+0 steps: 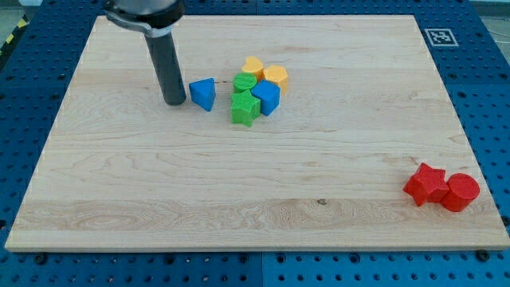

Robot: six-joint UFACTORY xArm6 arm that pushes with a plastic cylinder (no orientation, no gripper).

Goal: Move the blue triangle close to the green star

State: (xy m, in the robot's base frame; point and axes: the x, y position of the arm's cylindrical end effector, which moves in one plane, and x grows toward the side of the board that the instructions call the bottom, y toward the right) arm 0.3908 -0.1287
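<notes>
My tip (174, 103) sits in the upper left of the frame, just to the left of the blue triangle (203, 94), near it or barely touching; I can't tell which. That placement makes sense to me: with the rod on the triangle's far side from the cluster, a straight shove toward the frame's right would carry it to the green star (245, 108). There is no gripper on this arm, only the rod, so there is nothing to spread or pinch.

The triangle lies a short gap left of the cluster, in the upper middle of the frame. The green star forms the cluster's lower left corner, with a green round block (244, 83) touching it above, a blue cube-like block (266, 98) pressed to its right, and two yellow blocks (253, 66) (276, 76) at the top. I judge that little travel is left, but a hard push could scatter the pack.

In the lower right, a red star (425, 184) and a red cylinder (460, 191) touch each other, well apart from the work.

The bench (239, 191) is a pale wooden board, lying on a blue perforated plate (494, 96), with a black-and-white marker tag (439, 36) at the upper right corner.
</notes>
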